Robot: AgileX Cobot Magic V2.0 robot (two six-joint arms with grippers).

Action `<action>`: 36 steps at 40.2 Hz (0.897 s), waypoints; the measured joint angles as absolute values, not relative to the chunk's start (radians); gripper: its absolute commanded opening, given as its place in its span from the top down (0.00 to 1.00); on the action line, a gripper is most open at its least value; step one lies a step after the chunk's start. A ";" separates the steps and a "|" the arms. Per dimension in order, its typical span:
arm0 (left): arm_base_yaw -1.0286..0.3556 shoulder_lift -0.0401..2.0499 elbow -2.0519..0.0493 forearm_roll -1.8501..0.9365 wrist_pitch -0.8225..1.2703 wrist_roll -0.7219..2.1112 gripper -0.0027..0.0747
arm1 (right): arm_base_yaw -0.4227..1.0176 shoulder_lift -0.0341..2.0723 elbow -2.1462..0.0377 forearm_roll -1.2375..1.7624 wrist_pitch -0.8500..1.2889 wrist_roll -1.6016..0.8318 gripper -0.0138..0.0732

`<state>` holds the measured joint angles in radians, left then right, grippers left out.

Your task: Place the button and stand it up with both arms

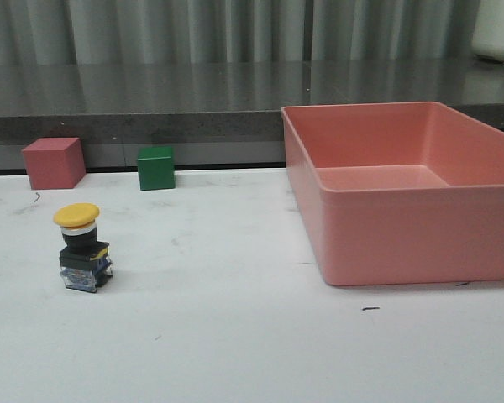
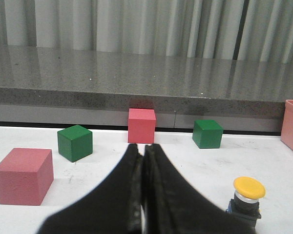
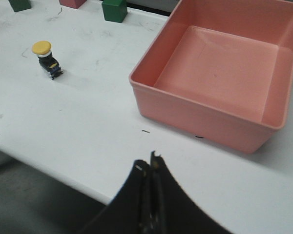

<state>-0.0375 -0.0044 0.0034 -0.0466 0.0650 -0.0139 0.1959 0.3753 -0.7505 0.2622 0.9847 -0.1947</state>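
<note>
The button (image 1: pixel 83 248) stands upright on the white bench (image 1: pixel 235 336), at the left of the front view's frame, a little below centre, yellow cap on top and blocky base on the surface. Nothing touches it. Judging from that, the placing and standing looks done, or else the run is at rest before any handling; the pictures do not settle which. If more is wanted, the next move calls for little beyond keeping both arms clear of the button so it is not knocked over.

The left tool (image 2: pixel 142 161) has its fingers pressed together with nothing between them, and it hangs above the bench with the button at the lower right of its own picture, near but apart. The right tool (image 3: pixel 150 170) is likewise clenched and empty, set at the near bench edge, well away from the button at the upper left of its frame.

Further out, a pink cube (image 1: pixel 54 163) and a green cube (image 1: pixel 155 167) sit along the back of the bench in the front view, and a large pink tray (image 1: pixel 403 243) fills the right side, empty.
</note>
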 measured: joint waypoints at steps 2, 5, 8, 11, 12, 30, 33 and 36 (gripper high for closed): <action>-0.037 -0.004 0.003 -0.047 0.065 -0.014 0.99 | 0.179 0.354 -0.722 0.237 0.948 -0.195 0.92; -0.037 -0.004 0.003 -0.047 0.065 -0.014 0.99 | 0.145 0.302 -0.641 0.192 0.852 -0.197 0.92; -0.037 -0.004 0.003 -0.047 0.065 -0.014 0.99 | 0.108 0.235 -0.530 0.166 0.735 -0.197 0.92; -0.035 -0.004 0.003 -0.048 0.065 -0.014 0.99 | 0.084 0.165 -0.408 0.153 0.611 -0.197 0.92; -0.035 -0.004 0.003 -0.048 0.065 -0.014 0.99 | 0.080 0.146 -0.374 0.152 0.563 -0.197 0.92; -0.035 -0.004 0.003 -0.048 0.064 -0.014 0.99 | 0.070 -0.010 0.026 0.148 0.114 -0.197 0.92; -0.035 -0.004 0.003 -0.048 0.063 -0.014 0.99 | 0.070 -0.010 0.026 0.148 0.095 -0.197 0.92; -0.035 -0.004 0.003 -0.049 0.063 -0.014 0.99 | 0.070 -0.010 0.026 0.148 0.093 -0.197 0.92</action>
<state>-0.0352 -0.0044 0.0034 -0.0485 0.0628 -0.0139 0.0700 -0.0098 0.0265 0.1479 0.0928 -0.1965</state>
